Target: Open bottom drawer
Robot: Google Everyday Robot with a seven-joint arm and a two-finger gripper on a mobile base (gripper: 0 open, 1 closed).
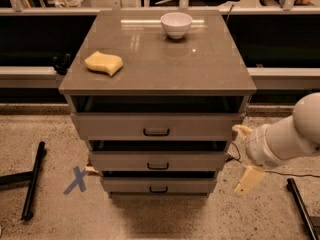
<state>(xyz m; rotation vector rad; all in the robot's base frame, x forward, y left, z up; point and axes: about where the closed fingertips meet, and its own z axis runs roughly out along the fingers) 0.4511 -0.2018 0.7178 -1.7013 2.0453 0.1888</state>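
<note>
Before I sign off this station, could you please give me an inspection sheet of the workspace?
Surface: cabinet top, glossy grey-brown, carrying two items.
Job's things: bottom drawer, narrowest front, black handle untouched.
Clutter: white bowl at the back, yellow sponge at the left.
Grippers: hand open, right of the cabinet, level with the lower drawers, apart from the bottom drawer.
Cables: thin dark cable on the floor beside the hand.
Surroundings: blue tape X and black bar on speckled floor, left.
</note>
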